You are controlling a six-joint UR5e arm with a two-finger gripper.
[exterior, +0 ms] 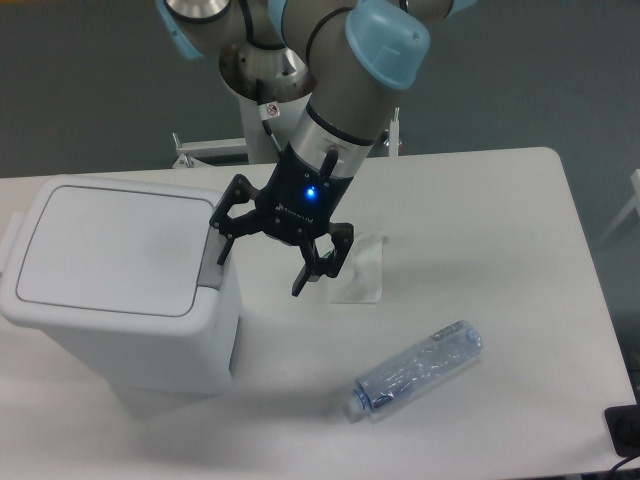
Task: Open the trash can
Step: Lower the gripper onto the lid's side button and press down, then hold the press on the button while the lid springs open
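The trash can (110,290) is a large white bin standing at the left of the table, its flat lid (112,248) down and a grey latch tab (211,265) on its right edge. My gripper (262,264) hangs just right of the bin, open, with nothing between its fingers. Its left finger (224,238) is right at the latch tab and lid corner; whether it touches I cannot tell. The right finger (306,275) hangs over the table.
A white tissue (355,267) lies flat on the table (480,230) just right of the gripper. A clear plastic bottle (415,369) lies on its side near the front. A dark object (625,430) sits at the front right corner.
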